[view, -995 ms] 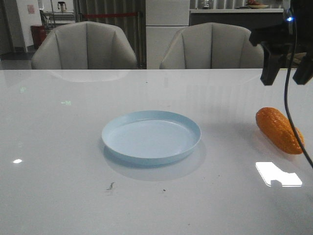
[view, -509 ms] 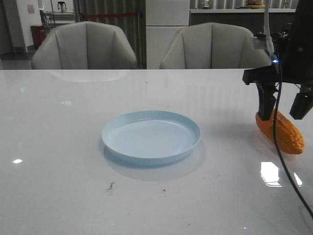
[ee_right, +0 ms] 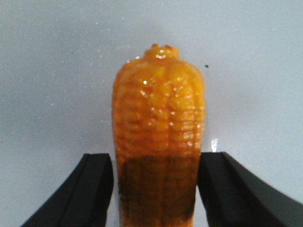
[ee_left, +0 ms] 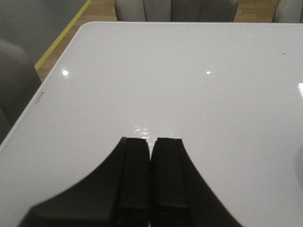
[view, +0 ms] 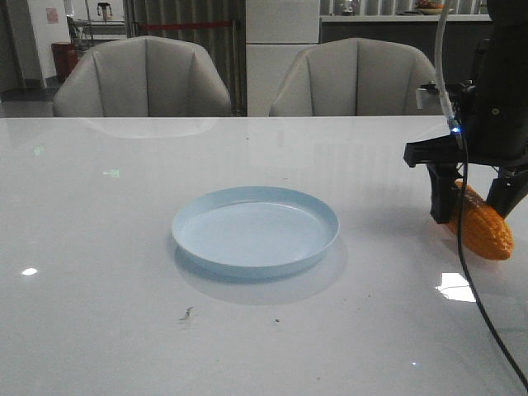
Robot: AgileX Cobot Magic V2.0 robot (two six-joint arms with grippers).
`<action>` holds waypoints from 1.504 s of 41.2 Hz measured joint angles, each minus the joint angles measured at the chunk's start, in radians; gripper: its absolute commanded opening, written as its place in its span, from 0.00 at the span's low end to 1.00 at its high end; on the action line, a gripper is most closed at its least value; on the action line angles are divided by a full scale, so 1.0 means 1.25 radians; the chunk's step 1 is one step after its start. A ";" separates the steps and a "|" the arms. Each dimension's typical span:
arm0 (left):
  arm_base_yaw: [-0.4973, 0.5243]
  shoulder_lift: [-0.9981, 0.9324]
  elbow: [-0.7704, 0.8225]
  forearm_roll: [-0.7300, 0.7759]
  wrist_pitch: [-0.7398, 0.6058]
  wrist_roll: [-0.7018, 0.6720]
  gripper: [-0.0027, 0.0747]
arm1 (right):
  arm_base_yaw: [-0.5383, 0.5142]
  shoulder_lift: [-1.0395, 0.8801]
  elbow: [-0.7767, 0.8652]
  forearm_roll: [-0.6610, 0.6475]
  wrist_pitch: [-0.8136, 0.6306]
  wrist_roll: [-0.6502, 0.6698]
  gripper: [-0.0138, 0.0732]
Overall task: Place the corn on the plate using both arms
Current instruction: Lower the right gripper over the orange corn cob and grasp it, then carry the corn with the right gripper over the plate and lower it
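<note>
Lying on its side on the white table [view: 99, 330], well to the right of the plate [view: 255, 229], the corn [view: 483, 224] is straddled by the right gripper [view: 477, 205], whose jaws are spread just wider than the cob and are not seen to press on it. In the right wrist view one finger [ee_right: 94, 189] is seen on each flank of the corn [ee_right: 159, 123], a thin gap showing on either side, so nothing is held yet. The cob is judged to be light, hollow plastic: stiff enough to take a firm pinch, though its glossy skin may slip. A hold across the thick middle, where the sides run nearly parallel, is judged safer than one near the tapered tip. The surface is orange, shiny, and ridged with rows of bumpy kernels, narrowing to a knobbly end. The left gripper [ee_left: 150, 179] is held over bare table with its fingers pressed together and nothing between them. The plate is pale blue, shallow, and bare.
</note>
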 measured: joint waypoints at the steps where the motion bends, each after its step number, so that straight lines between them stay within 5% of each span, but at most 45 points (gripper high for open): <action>1: 0.000 0.000 0.000 0.000 0.000 0.000 0.15 | 0.000 0.000 0.000 0.000 0.000 0.000 0.68; 8: 0.000 0.000 0.000 0.000 0.000 0.000 0.15 | 0.000 0.000 0.000 0.000 -0.007 0.000 0.49; 27: 0.000 0.000 0.000 0.000 0.000 0.000 0.15 | 0.033 0.006 -0.126 -0.007 0.029 -0.056 0.49; 41: 0.000 0.000 0.000 0.000 0.000 0.000 0.15 | 0.160 0.006 -0.311 -0.007 0.080 -0.090 0.49; 62: 0.000 0.000 0.000 -0.003 -0.004 -0.001 0.15 | 0.335 0.096 -0.322 -0.007 0.089 -0.092 0.49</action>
